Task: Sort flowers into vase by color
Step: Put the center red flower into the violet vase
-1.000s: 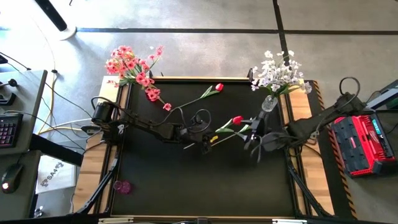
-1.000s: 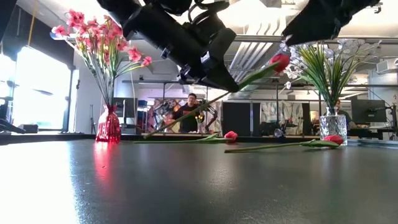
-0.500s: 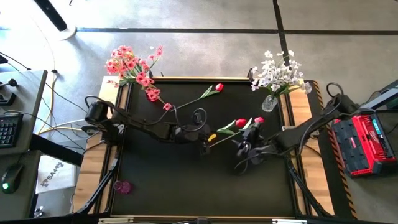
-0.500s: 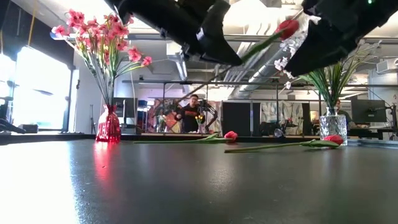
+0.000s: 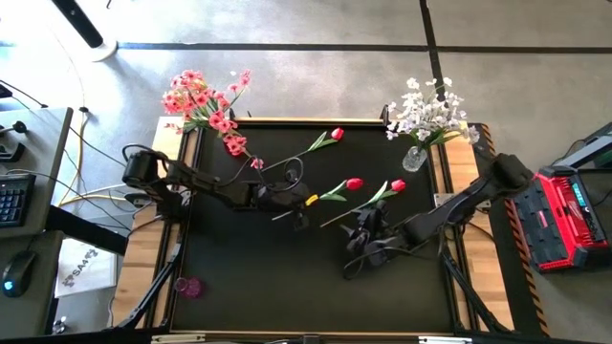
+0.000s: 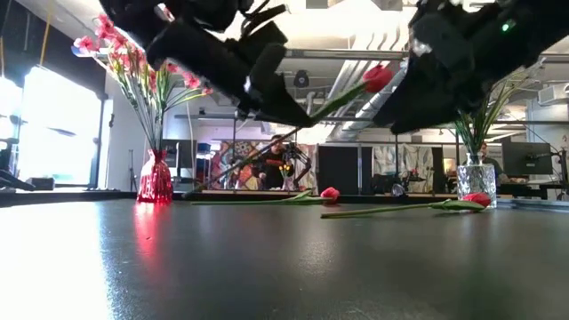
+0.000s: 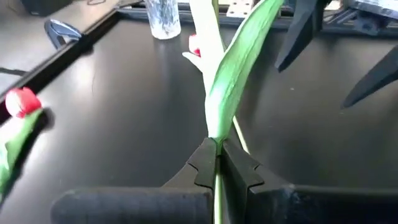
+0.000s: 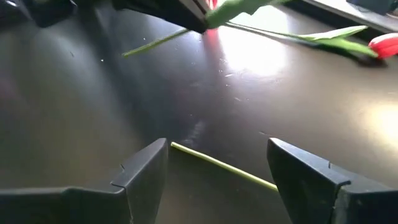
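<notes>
black matting covers the table (image 5: 316, 277), framed in pale wood; two dark arms reach over its middle; the left arm comes in from the left edge and the right arm from the right edge, both ending near the centre; a red vase (image 6: 155, 180) of pink flowers (image 5: 203, 103) stands at the far left corner of the table, the sprays leaning out past the rim; a clear glass vase (image 5: 414, 158) of white flowers (image 5: 426, 113) stands at the far right corner; the left gripper (image 7: 215, 163) has its fingers pressed together, pinching the green stem of a red tulip (image 5: 354, 183), which it holds off the table, the stem rising at a slant with the bud at the upper end in the low view (image 6: 377, 77); a long green leaf stands up along that stem just past the fingertips; the right gripper (image 8: 217, 163) hovers low over the mat near the centre with its fingers spread wide, holding nothing; a thin green stem lies on the mat between its two fingers; a second red tulip (image 5: 398, 186) lies on the table just beside the right arm; a third red tulip (image 5: 337, 135) lies near the far edge, between the two vases; a small pink bit (image 5: 188, 286) rests by the near left edge of the table.
</notes>
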Robot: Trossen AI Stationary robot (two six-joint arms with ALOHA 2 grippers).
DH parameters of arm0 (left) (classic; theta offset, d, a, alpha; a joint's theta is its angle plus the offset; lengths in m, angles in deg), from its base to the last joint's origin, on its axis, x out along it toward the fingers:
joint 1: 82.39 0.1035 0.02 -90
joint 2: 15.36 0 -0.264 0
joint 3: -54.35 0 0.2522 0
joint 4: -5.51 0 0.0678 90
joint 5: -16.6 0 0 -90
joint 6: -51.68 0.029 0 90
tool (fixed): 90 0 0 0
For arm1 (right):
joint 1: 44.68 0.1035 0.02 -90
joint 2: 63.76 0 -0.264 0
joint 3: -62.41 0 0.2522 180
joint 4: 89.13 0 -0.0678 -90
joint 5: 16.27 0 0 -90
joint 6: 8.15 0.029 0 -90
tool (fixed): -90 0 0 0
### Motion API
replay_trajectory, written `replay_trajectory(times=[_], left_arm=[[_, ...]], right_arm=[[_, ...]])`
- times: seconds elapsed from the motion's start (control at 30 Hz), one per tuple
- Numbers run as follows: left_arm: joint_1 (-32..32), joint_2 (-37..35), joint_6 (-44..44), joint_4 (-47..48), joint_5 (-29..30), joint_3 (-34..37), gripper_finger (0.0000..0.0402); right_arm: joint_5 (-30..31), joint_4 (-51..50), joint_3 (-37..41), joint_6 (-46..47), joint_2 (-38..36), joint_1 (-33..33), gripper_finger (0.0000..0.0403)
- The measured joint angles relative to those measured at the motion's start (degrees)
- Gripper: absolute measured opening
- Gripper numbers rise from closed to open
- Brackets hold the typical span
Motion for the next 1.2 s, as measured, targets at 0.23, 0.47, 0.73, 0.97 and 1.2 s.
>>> replay_trajectory(times=[0.23, 0.47, 0.73, 0.97, 1.2], left_arm=[[-1.4, -3.4, -0.5, 0.3, 0.2, 2.4, 0.0000], [-1.4, -6.3, 3.3, 0.1, -2.9, 2.6, 0.0000], [-0.6, -6.8, 4.9, 0.0, -4.8, 2.6, 0.0000], [-0.6, -6.8, 5.8, 0.0, -4.9, 2.6, 0.0000], [-0.6, -6.8, 5.8, 0.2, -4.9, 2.6, 0.0000]], right_arm=[[-0.7, 11.4, 0.0, -2.9, 5.6, -1.1, 0.0263], [-0.8, 18.4, 0.0, -5.4, 8.2, -1.4, 0.0263], [-1.2, 20.3, 0.0, -3.6, 8.7, -1.4, 0.0263], [-2.7, 22.5, 0.0, -4.1, 8.7, -1.4, 0.0263], [-2.8, 22.8, 0.0, -4.1, 8.7, -1.4, 0.0263]])
